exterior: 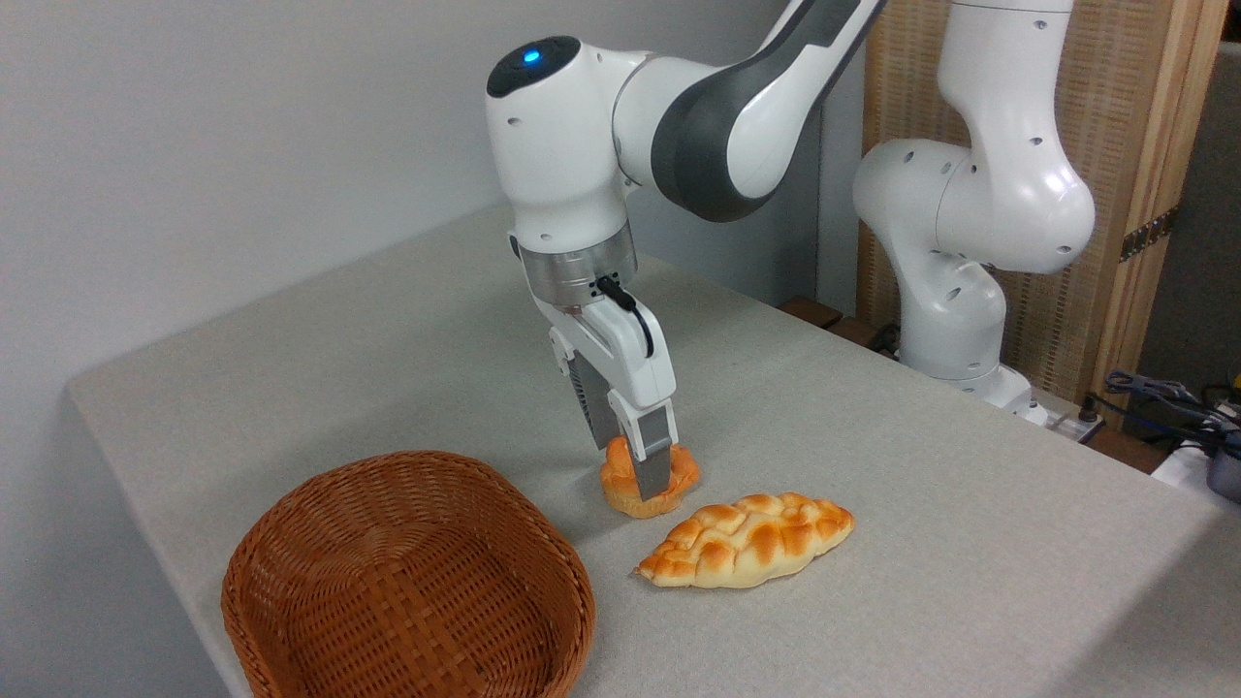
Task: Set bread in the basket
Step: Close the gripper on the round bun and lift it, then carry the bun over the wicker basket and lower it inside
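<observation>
**Bread on the table, gripper open around it**

Bread [648,485]: small orange-golden bun sitting on the table [873,465], roughly mid-surface, a little toward the near edge. Not in the basket.

Surface: grey cloth-covered table, filling most of the view, its far left corner against a plain pale wall [194,145]. Behind the far right edge, a wooden-framed woven screen [1144,145]; cables and plugs [1154,397] lie beyond the right edge.

Arm [679,116]: white and grey, base [960,320] mounted at the far right edge, reaching across toward the table's middle. Wrist points almost straight down, blue light lit on top of the joint.

Gripper [630,463]: fingers down on either side of the bun, not yet pinching it; the near finger [655,456] covers the bun's front middle. The bun's base looks to rest on the cloth, though contact there is hard to judge.

Basket [320,543]: brown wicker, shallow, at the near left edge of the table, left of the bun and apart from it. Nothing visible inside.

Braided loaf [747,538]: longer, golden, lying just in front and right of the bun, close but not touching.
</observation>
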You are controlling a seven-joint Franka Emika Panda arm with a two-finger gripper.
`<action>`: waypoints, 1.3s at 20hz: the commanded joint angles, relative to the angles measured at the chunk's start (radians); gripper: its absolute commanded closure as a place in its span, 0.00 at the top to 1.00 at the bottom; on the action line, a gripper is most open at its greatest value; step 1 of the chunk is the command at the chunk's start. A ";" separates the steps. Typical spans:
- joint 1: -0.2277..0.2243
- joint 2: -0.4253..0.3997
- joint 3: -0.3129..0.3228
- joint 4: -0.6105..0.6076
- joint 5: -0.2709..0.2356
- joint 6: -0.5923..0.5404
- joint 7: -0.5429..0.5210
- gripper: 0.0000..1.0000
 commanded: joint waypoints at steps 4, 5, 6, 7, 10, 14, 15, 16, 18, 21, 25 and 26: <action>-0.001 -0.002 -0.001 -0.016 0.005 0.015 0.101 0.18; -0.001 -0.002 -0.001 -0.016 0.005 0.015 0.101 0.13; -0.001 -0.002 -0.001 -0.016 0.005 0.015 0.102 0.12; -0.001 -0.002 -0.001 -0.016 0.005 0.015 0.102 0.12; -0.001 -0.002 -0.001 -0.013 0.005 0.009 0.102 0.12; -0.001 -0.008 0.002 0.028 0.005 -0.028 0.102 0.12; 0.001 -0.004 0.004 0.064 0.004 -0.072 0.099 0.12; 0.001 0.007 0.005 0.120 0.004 -0.121 0.098 0.12; 0.001 0.058 0.010 0.253 0.002 -0.228 0.096 0.12; 0.005 0.159 0.010 0.459 -0.019 -0.321 0.085 0.15; 0.008 0.306 0.010 0.656 -0.044 -0.313 0.000 0.23; 0.007 0.347 0.010 0.697 -0.044 -0.310 -0.013 0.23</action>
